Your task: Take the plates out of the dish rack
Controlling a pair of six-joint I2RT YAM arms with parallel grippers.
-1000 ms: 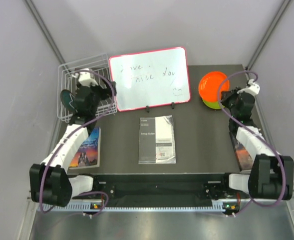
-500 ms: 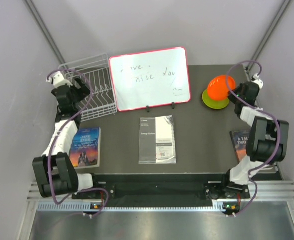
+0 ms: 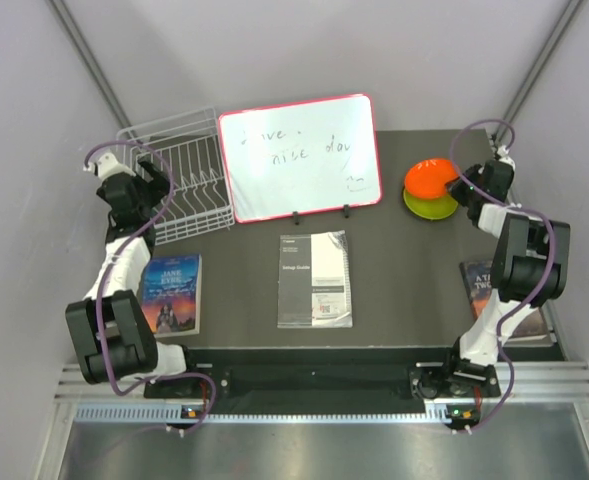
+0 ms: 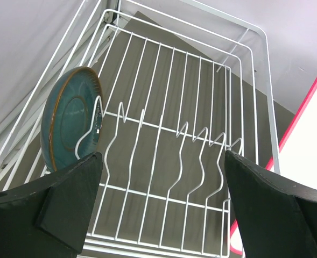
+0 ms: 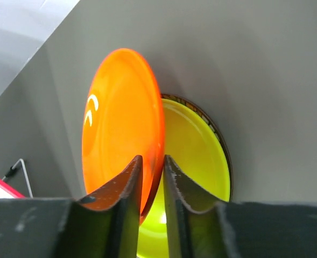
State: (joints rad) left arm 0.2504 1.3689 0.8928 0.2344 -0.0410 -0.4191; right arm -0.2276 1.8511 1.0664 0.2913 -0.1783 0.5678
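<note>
Table (image 3: 404, 270): dark top, with both arms bolted at its near edge.
Left book (image 3: 171, 293): lay flat near the front left, cover up, beside the left arm.
Right book (image 3: 477, 285): lay near the right edge, partly hidden under the right arm.
Booklet (image 3: 315, 278): lay flat at the middle of the table, just in front of the whiteboard's feet.
Left gripper (image 4: 162, 156): stood spread wide with nothing between its fingers, hovering at the rack's near left side and facing into it.
Dish rack (image 3: 186, 180): sat at the far left of the table, close against the whiteboard's left edge; touching or not, could not be told.
Teal plate (image 4: 72, 123): stood upright on edge in the rack's end slot, at the left in the wrist view, apart from both fingers.
Right gripper (image 5: 152, 158): was out at the far right, drawn almost closed on the orange plate's rim, one finger on each face.
Orange plate (image 5: 120, 118): hung steeply tilted in that pinch, overlapping the lime green plate.
Lime green plate (image 5: 196, 150): lay flat on a dark, pattern-rimmed plate beneath the orange one, well apart from the rack.
Whiteboard (image 3: 299, 157): stood propped at the far middle, red-framed, faint handwriting on it, between rack and plates.
</note>
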